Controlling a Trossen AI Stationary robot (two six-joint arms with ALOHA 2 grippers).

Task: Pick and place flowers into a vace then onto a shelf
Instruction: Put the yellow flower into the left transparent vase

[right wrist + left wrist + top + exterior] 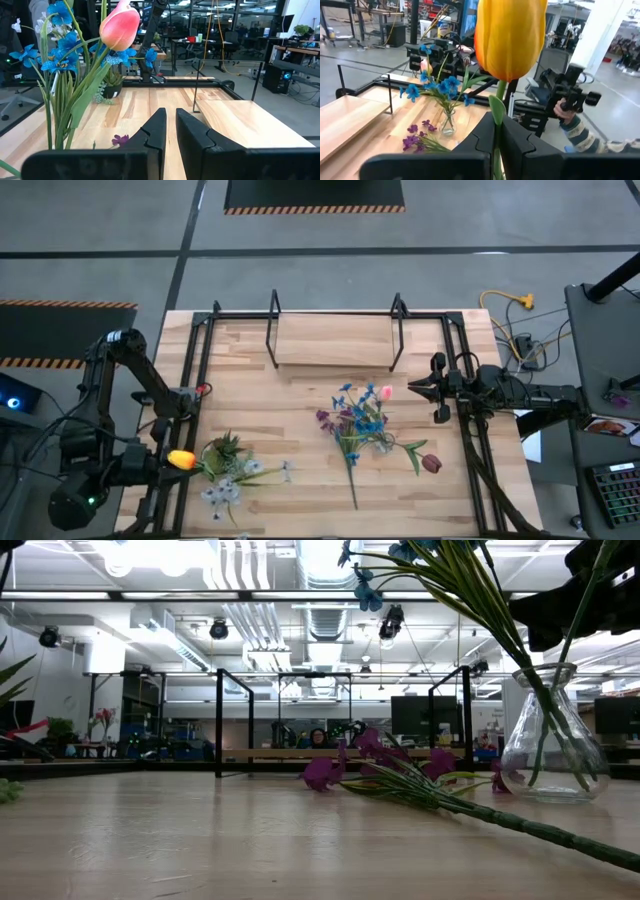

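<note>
Gripping a yellow flower (510, 37), left pincer (496, 131).

text: none legible | labels: none legible | brands: none legible | numbers: none legible | signs: none legible | checked: high, low and both wrist views

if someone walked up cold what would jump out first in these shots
Probably the yellow tulip, pinched by its stem in the shut left gripper at the table's front left, next to the potted plant. Next, the vase mid-table, already holding blue flowers and a pink tulip, with the right gripper shut and empty beside it.
</note>
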